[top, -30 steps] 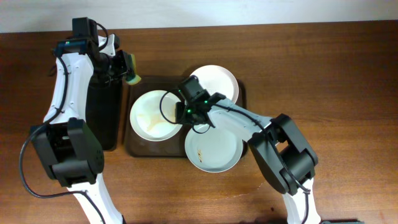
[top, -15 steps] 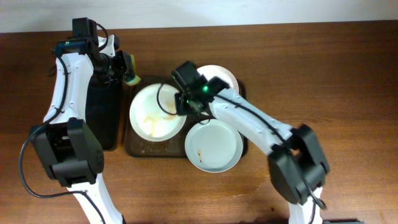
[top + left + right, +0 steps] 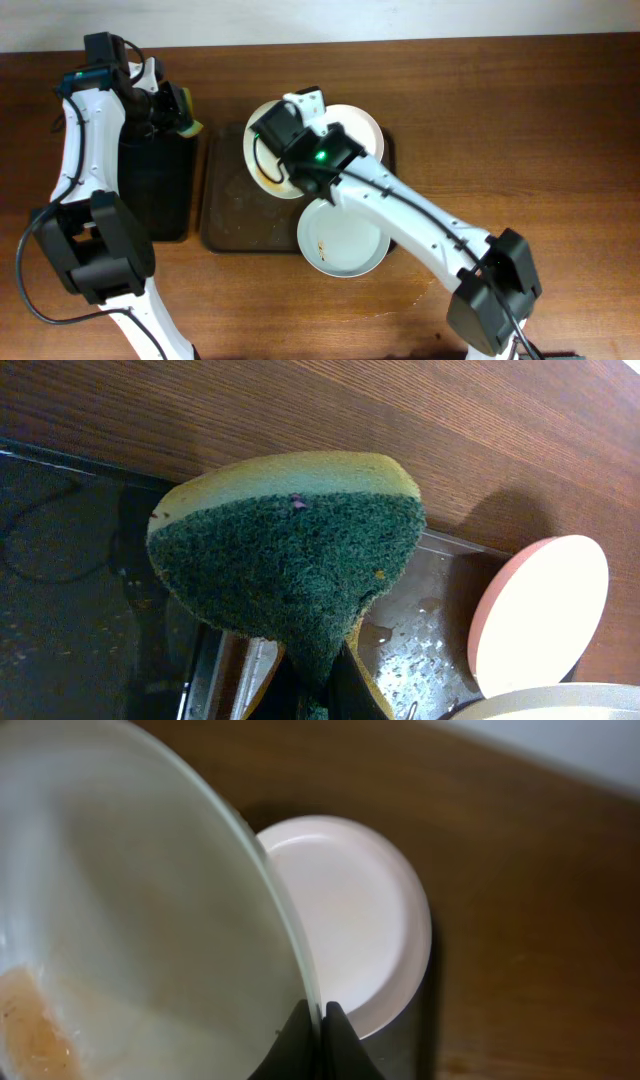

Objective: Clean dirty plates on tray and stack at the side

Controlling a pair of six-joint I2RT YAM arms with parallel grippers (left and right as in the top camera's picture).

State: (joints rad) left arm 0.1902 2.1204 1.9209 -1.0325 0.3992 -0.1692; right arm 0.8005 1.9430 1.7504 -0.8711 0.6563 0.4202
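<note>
Ideally the right hand (image 3: 321, 1017), pinching the smudged plate (image 3: 130, 920), steadies it over the tray (image 3: 225, 215) while the left hand (image 3: 176, 106), clamping the sponge (image 3: 290, 550), scrubs.

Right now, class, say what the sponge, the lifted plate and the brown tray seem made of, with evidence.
Sponge: yellow foam faced with coarse green scouring fibre, visibly fuzzy. Lifted plate: probably glazed ceramic, perhaps melamine; smooth white sheen, thin rim. Tray: likely plastic; dark brown, textured surface, moulded raised rim.
</note>
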